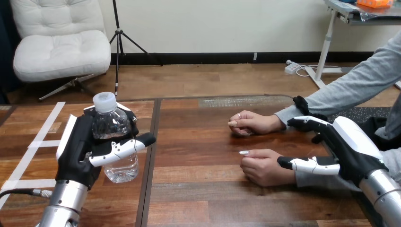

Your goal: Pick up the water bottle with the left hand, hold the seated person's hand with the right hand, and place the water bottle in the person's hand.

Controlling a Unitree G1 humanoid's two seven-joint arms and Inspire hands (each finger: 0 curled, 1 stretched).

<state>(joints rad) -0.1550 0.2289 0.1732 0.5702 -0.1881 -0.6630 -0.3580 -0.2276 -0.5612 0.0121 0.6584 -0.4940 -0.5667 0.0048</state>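
at the far left, strips of white tape (pixel 35 142) lie on the dark brown wooden table (pixel 198 142), beside the robot's left arm. the left hand (pixel 78 151) is closed round the clear plastic water bottle with a white screw cap (pixel 112 124). its fingers are behind the bottle and its thumb crosses the front, so the bottle stands upright in the grip over the table's left part. i cannot tell whether the base rests on the boards or hangs just above them. well apart to the right, the person's two hands rest on the table, both loosely curled: the farther hand (pixel 253 123) and the nearer hand (pixel 265 166). at the far right, the robot's right hand (pixel 352 149) is spread. its thumb is straight and lies at the nearer hand's wrist, and its fingers reach out beside the farther hand's grey sleeve. i see no curl round either wrist. the bottle looks secured, so the step in hand is likely the right hand taking hold of the person's hand. next, that hand probably needs to close gently on the nearer hand. then the left arm can carry the bottle upright across the gap and set it into a palm that is not yet opened to receive it.
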